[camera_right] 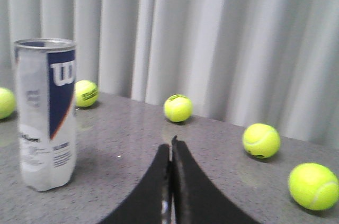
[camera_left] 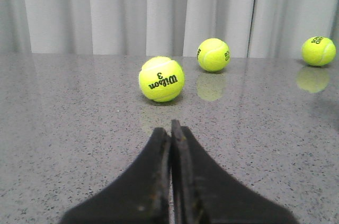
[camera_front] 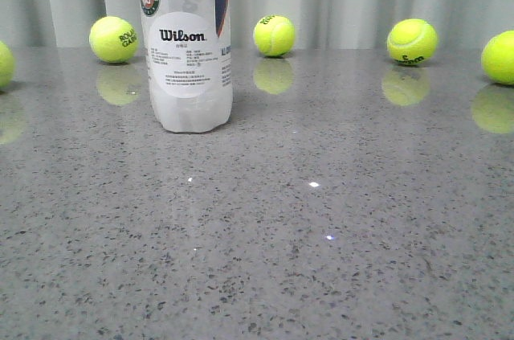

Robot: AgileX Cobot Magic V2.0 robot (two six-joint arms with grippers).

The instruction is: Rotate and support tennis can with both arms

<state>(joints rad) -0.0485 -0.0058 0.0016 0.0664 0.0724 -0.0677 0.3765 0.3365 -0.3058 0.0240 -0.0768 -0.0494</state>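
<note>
The tennis can stands upright on the grey table, left of centre in the front view, its top cut off by the frame. It is clear plastic with a white Wilson label and a navy and orange stripe. The right wrist view shows it whole, with its metal rim, off to one side of my right gripper, which is shut, empty and apart from the can. My left gripper is shut and empty; the can does not show in its view. Neither gripper shows in the front view.
Several yellow-green tennis balls lie along the back of the table before a pale curtain, such as one ball, another and a third. A Wilson ball lies just ahead of my left gripper.
</note>
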